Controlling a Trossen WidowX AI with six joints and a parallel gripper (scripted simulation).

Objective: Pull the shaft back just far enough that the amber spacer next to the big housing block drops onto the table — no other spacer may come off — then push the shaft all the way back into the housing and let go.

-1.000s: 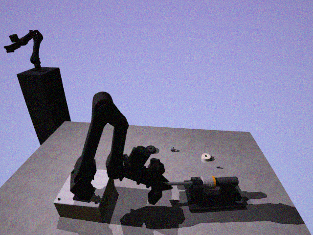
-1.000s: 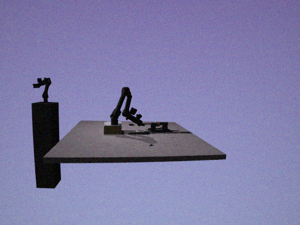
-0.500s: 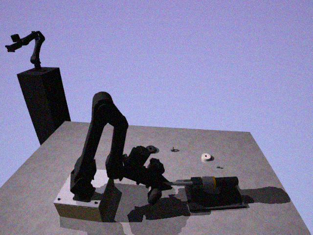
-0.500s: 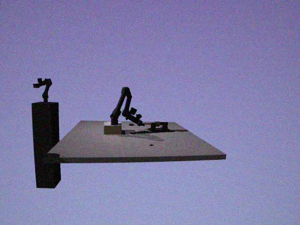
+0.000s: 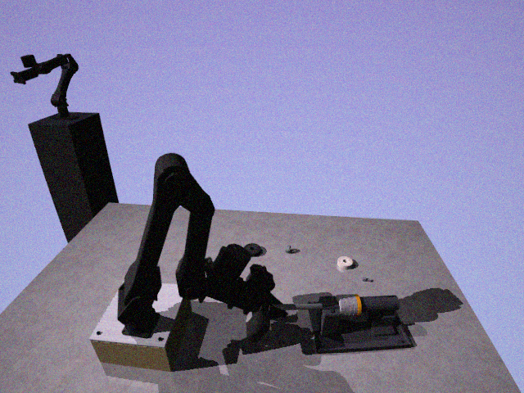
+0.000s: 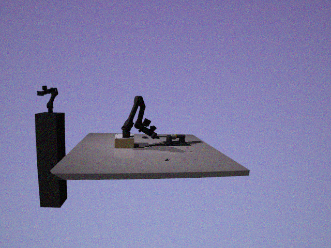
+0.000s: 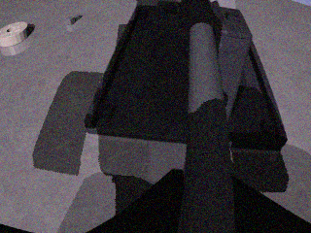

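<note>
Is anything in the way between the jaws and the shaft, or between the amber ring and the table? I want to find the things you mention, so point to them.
Nothing between the jaws (image 5: 282, 312) (image 6: 158, 137) and the shaft (image 5: 302, 305) (image 7: 203, 68): they grip it. Under the amber ring (image 5: 359, 305) (image 6: 176, 135), the dark base (image 5: 368, 350) seems to lie before the table (image 5: 444, 359) (image 6: 149, 168).

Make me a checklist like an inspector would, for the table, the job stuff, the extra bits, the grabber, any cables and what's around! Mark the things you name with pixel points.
Surface: gray table (image 5: 203, 376) (image 6: 149, 168), shadows across it.
Job's things: rod (image 5: 302, 306) (image 7: 204, 73) reaches toward the dark block (image 5: 381, 304) (image 6: 182, 137); amber ring (image 5: 359, 304) beside that block, not on the table; pale rings (image 5: 348, 306) next to it.
Clutter: white ring (image 5: 345, 262) (image 7: 14, 35), dark disc (image 5: 253, 249) and small bits lying apart.
Grippers: end effector (image 5: 280, 309) (image 6: 156, 137) (image 7: 198, 182) shut on the rod.
Cables: nothing seen.
Surroundings: second arm (image 5: 64, 84) (image 6: 51, 98) on a tall dark stand (image 5: 55, 169) (image 6: 48, 160).
</note>
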